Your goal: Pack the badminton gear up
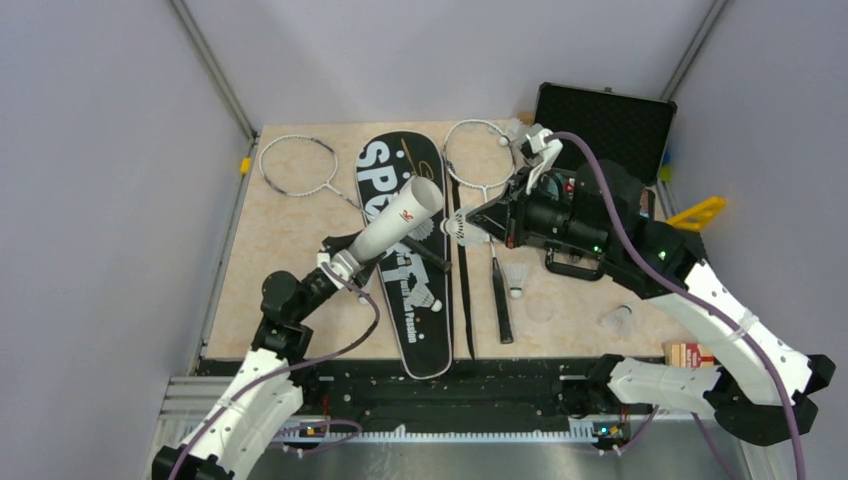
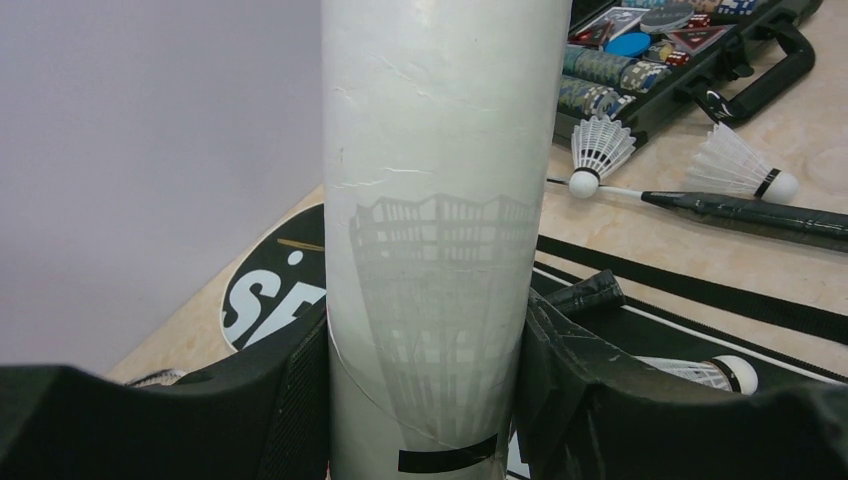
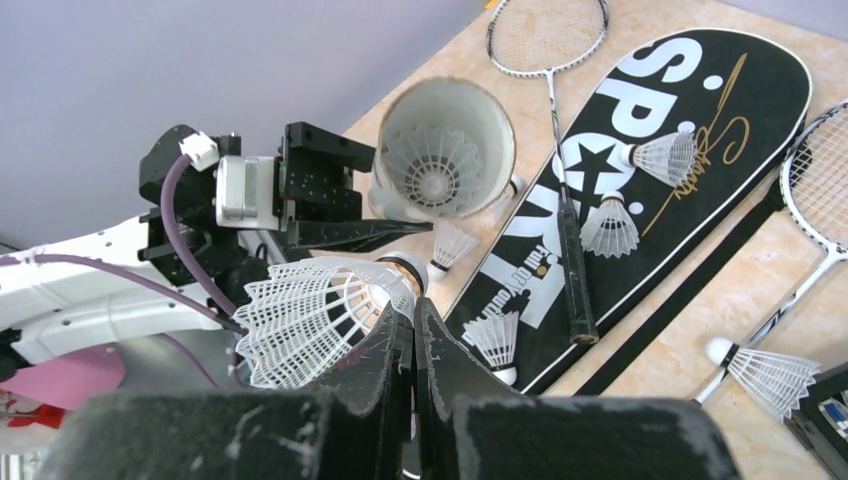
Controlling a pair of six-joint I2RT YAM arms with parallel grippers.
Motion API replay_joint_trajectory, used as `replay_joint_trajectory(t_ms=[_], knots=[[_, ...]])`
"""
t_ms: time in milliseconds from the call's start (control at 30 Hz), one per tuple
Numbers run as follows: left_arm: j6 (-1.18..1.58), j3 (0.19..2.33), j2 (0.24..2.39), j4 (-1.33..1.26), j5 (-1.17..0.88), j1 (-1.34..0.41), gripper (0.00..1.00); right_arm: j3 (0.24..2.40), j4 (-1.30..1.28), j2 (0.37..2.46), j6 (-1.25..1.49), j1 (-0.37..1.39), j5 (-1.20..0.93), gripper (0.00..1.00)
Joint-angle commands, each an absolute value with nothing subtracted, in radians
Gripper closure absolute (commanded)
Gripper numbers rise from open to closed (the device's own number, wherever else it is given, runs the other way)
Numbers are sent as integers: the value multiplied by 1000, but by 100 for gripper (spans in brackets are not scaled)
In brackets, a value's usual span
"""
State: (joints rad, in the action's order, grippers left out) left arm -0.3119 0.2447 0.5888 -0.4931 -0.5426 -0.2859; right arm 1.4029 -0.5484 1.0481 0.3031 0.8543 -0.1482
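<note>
My left gripper (image 1: 345,265) (image 2: 425,400) is shut on the lower end of the white tube (image 1: 400,220) (image 2: 440,200), which tilts up with its open mouth (image 3: 445,145) facing right; a shuttlecock sits inside. My right gripper (image 1: 478,220) (image 3: 413,320) is shut on the skirt of a white shuttlecock (image 1: 460,230) (image 3: 310,310), held just right of the tube's mouth. The black "SPORT" bag (image 1: 415,300) (image 3: 700,120) lies flat below with shuttlecocks (image 3: 610,225) on it. One racket (image 1: 298,165) lies left of the bag, another (image 1: 480,155) right of it.
An open black case of chips (image 1: 605,120) (image 2: 650,60) stands at the back right. Loose shuttlecocks (image 1: 516,280) (image 2: 598,150) lie beside the right racket's handle (image 1: 500,300). A yellow piece (image 1: 697,212) and a small box (image 1: 690,352) sit by the right edge.
</note>
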Motion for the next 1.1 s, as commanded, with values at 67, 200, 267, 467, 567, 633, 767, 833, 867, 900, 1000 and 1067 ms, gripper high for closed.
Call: replay_joint_trajectory(t_ms=[67, 200, 267, 467, 567, 633, 767, 833, 867, 900, 1000, 1067], knots=[[-373, 225, 537, -514, -639, -284, 63, 1505, -616, 1054, 348, 842, -151, 100], [-379, 214, 516, -517, -663, -284, 64, 1506, -591, 1074, 377, 841, -176, 100], [-381, 213, 509, -513, -673, -284, 64, 1513, -579, 1092, 383, 842, -189, 100], [-386, 214, 496, -501, -708, -284, 64, 1554, -561, 1170, 388, 841, -252, 100], [-386, 212, 489, -500, -726, -283, 64, 1562, -555, 1212, 393, 841, -267, 100], [-384, 208, 484, -507, -730, -284, 64, 1578, -559, 1239, 393, 841, -274, 100], [-379, 204, 479, -514, -732, -284, 64, 1611, -566, 1269, 379, 841, -275, 100], [-361, 203, 473, -528, -716, -284, 65, 1615, -575, 1278, 358, 841, -301, 100], [-346, 202, 471, -545, -707, -283, 65, 1618, -586, 1286, 346, 841, -317, 100], [-327, 198, 471, -565, -700, -284, 65, 1616, -596, 1294, 339, 841, -328, 100], [-298, 187, 469, -613, -704, -284, 65, 1618, -611, 1321, 317, 841, -368, 95], [-280, 183, 468, -635, -695, -284, 65, 1624, -613, 1334, 293, 841, -394, 91]])
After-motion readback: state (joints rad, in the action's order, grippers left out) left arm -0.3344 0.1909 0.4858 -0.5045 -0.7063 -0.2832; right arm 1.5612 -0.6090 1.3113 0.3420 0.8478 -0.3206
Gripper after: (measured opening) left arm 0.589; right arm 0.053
